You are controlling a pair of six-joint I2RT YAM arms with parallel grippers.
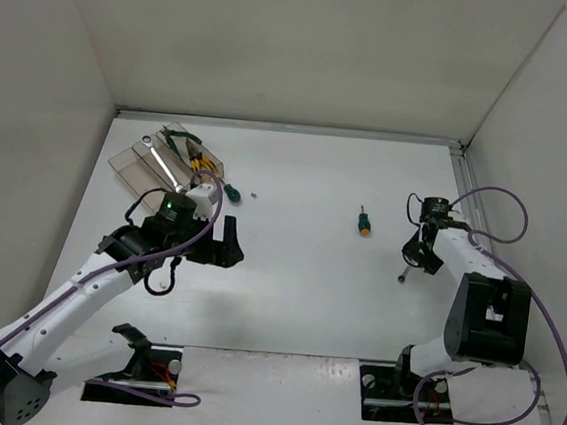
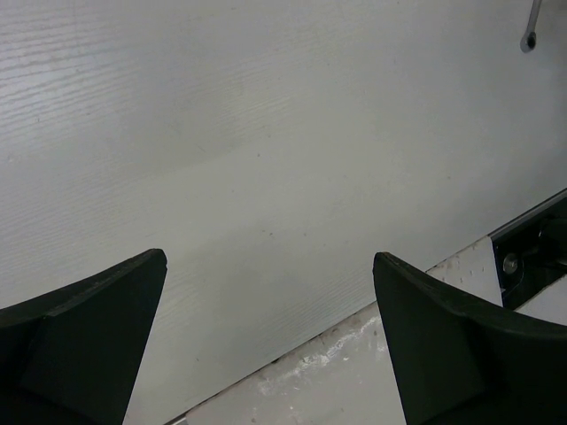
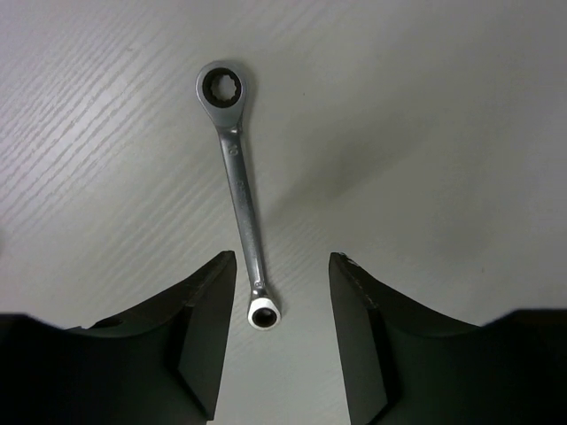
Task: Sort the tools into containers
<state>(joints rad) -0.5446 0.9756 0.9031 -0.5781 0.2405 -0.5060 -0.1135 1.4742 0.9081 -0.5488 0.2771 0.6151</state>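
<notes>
A silver ratchet wrench (image 3: 237, 177) lies flat on the table, its white-ringed socket end between the jaws of my right gripper (image 3: 282, 258). The jaws stand partly open, with a gap on each side of the wrench. From above, my right gripper (image 1: 418, 251) points down at the table's right side, and the wrench tip (image 1: 402, 276) shows just below it. My left gripper (image 2: 269, 258) is wide open over bare table, near the containers (image 1: 128, 162). These hold a wrench (image 1: 163, 167) and yellow-handled pliers (image 1: 204, 166). An orange-green screwdriver (image 1: 364, 221) lies mid-table.
A green-handled screwdriver (image 1: 231, 191) lies just right of the containers, with a tiny loose piece (image 1: 253, 195) beside it. White walls enclose the table on three sides. A wrench end (image 2: 530, 27) shows at the top right of the left wrist view.
</notes>
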